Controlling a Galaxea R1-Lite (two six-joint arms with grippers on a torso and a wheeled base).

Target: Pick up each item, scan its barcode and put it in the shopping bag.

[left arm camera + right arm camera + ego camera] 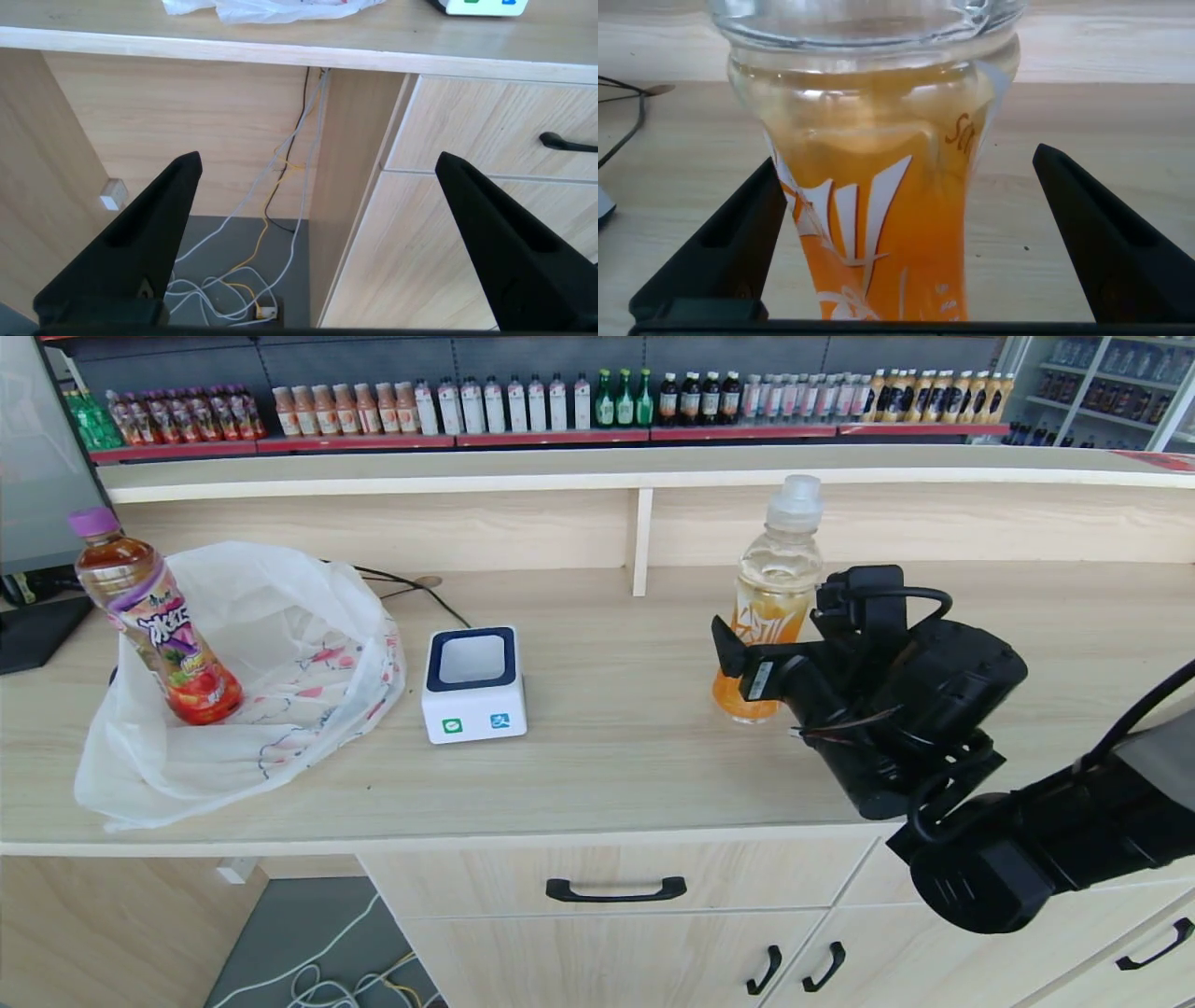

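Right of centre, the right hand (770,616) is bracketing the upright orange bottle (773,579) on the table (616,747), released — the left hand (318,168) is hanging released below the table's edge.

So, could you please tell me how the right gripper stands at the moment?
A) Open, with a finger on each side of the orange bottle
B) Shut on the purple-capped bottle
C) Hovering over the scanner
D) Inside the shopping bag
A: the right gripper is open, one finger on each side of the orange bottle, which stands on the counter.
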